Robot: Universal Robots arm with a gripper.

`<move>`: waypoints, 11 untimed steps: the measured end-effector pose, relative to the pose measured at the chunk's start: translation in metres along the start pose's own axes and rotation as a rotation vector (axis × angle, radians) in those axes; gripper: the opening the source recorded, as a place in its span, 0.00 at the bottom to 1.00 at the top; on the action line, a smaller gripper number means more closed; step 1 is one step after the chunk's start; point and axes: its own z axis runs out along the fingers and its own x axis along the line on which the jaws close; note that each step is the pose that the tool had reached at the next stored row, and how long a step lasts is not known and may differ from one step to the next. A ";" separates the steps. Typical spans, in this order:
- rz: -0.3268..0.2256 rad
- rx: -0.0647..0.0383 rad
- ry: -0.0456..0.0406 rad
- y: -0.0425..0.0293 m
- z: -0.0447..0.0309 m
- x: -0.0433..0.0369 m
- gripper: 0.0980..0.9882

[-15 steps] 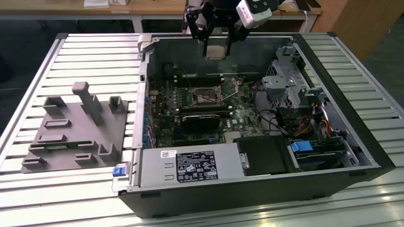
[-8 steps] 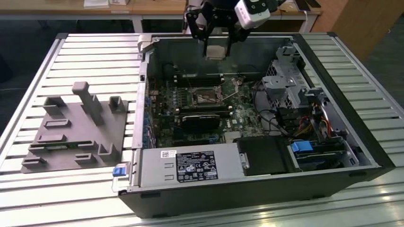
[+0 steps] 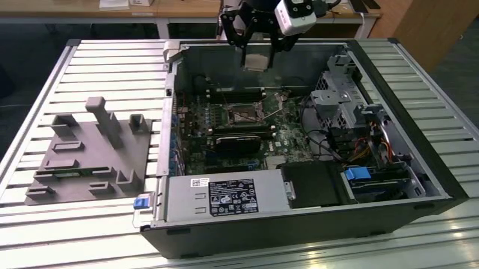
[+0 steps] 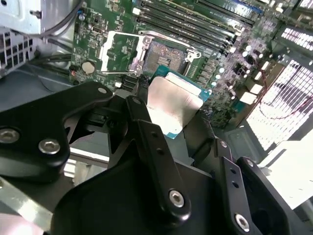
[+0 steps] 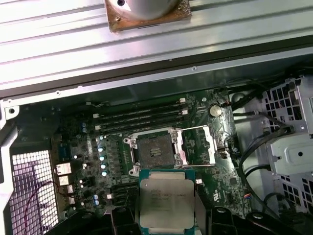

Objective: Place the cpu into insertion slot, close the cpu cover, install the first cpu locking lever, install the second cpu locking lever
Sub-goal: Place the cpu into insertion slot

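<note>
The chip [image 5: 166, 200] is a flat square with a pale silver top and a thin green rim. It is clamped at two opposite edges by the gripper [image 3: 257, 55], in the air above the open case and clear of the board. The socket [image 5: 155, 149] sits near the middle of the board, a dark square contact field inside a silver and black rim, with nothing in it. The cover [image 5: 213, 146], a thin silvery frame, is swung open and lies just beside the socket.
</note>
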 end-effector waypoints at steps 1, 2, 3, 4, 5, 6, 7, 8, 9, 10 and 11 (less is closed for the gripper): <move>0.014 0.000 -0.0013 0.0000 0.0001 0.0000 0.49; 0.028 0.000 -0.0026 0.0000 0.0003 0.0000 0.49; 0.043 0.000 -0.0039 0.0000 0.0004 0.0000 0.49; 0.057 0.000 -0.0051 0.0000 0.0005 0.0000 0.49; 0.070 0.000 -0.0063 0.0000 0.0006 0.0000 0.49; 0.083 0.000 -0.0074 0.0000 0.0007 0.0000 0.49; 0.096 0.000 -0.0086 0.0000 0.0008 0.0000 0.49; 0.109 0.000 -0.0097 0.0000 0.0010 0.0000 0.49; 0.122 0.000 -0.0109 -0.0001 0.0011 0.0000 0.49; 0.136 0.000 -0.0122 -0.0001 0.0012 0.0000 0.49; 0.150 0.000 -0.0133 -0.0001 0.0013 0.0000 0.49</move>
